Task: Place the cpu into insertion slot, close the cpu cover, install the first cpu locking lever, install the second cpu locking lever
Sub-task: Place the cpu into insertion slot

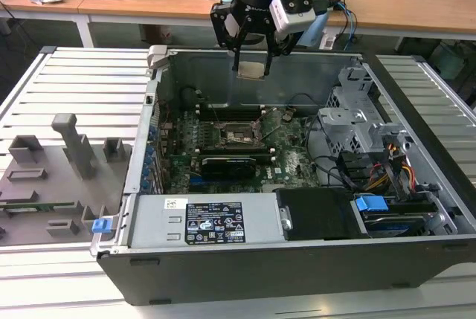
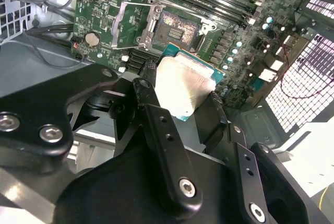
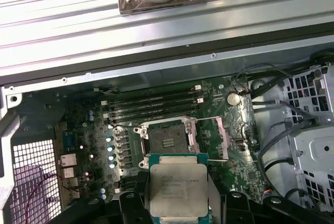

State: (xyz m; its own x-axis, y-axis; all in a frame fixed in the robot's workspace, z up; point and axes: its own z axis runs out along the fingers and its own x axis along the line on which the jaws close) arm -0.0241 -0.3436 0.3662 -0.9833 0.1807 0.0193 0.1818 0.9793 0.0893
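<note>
My fingers [image 2: 150, 103] grip the cpu [image 3: 178, 190] by two edges, hiding them; I hang pointing down, well above the open socket [image 3: 167, 140].

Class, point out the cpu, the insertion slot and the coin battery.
the cpu [image 3: 178, 190]: first wrist view, silver lid's middle.
the insertion slot [image 3: 167, 141]: first wrist view, contact field.
the coin battery [image 3: 233, 98]: first wrist view, round face.

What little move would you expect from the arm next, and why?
Probably ease down toward the socket. The gripper holds the cpu above the computer case, the socket lies bare, and the cpu cover is flipped open.
</note>
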